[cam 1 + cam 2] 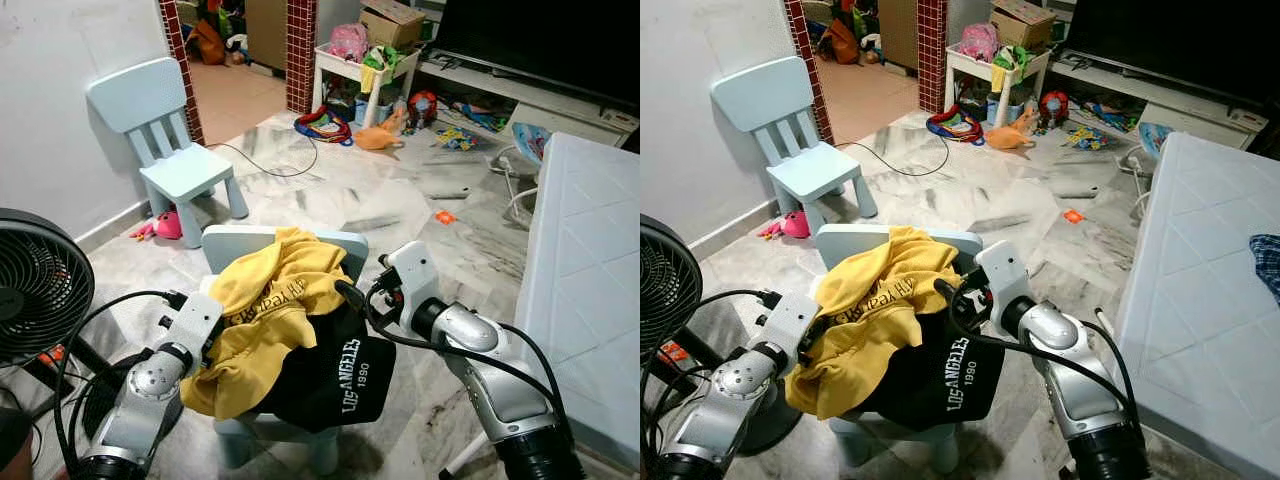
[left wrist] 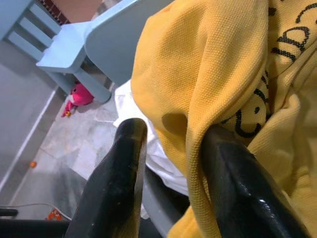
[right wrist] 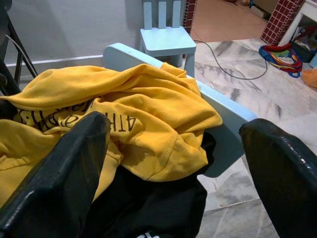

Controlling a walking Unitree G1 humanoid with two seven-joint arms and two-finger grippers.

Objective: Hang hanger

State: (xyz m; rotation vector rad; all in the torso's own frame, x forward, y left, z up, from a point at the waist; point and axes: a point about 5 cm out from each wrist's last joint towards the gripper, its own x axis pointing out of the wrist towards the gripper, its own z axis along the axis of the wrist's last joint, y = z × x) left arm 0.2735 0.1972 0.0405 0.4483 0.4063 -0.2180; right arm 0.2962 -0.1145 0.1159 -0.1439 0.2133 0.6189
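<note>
A small pale blue chair [image 1: 345, 250] is seen directly ahead, heaped with a yellow sweatshirt [image 1: 265, 310] and a black garment [image 1: 335, 385] printed with white lettering. The left pincer [image 2: 173, 163] is pressed into the yellow sweatshirt at the heap's left edge; its fingers [image 2: 121, 168] are parted, and a fold of the yellow cloth is lodged between them, draped against one finger. Whether the fold is actually clamped cannot be told. The right pincer [image 3: 173, 163] is held wide open just short of the heap on its right side, with the yellow sweatshirt and the chair's back lying straight ahead of it and the black garment below it. No hanger can be made out; the heap of clothes is all that is met by either pincer. A second pale blue chair [image 1: 170, 150] is placed well beyond the heap by the white wall. A black fan [image 1: 35, 285] is found close outside the left pincer's arm, and a white bed [image 1: 590, 300] lies outside the right arm.
</note>
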